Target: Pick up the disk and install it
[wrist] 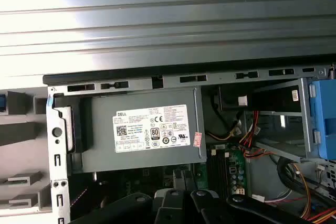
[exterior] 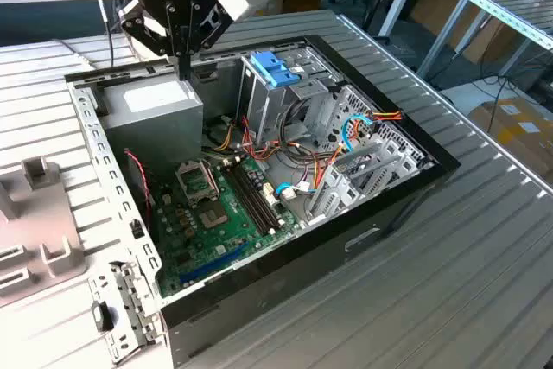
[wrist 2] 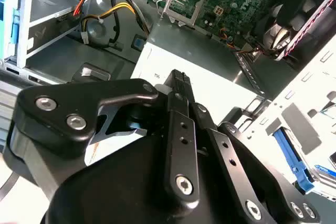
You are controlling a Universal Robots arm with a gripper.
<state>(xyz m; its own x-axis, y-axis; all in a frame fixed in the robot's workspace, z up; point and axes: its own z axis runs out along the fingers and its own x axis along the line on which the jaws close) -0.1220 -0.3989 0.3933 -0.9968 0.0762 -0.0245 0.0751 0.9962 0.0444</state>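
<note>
While poised over the power supply [exterior: 160, 101], jaws meet, empty.

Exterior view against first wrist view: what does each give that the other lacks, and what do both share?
Exterior view adds: the black claw hanging over the grey boxy metal power supply, the silver processor socket and the open case's black side wall. First wrist view adds: the black print on that supply's white sticker. Both share the power supply and the light-blue plastic cage top.
</note>
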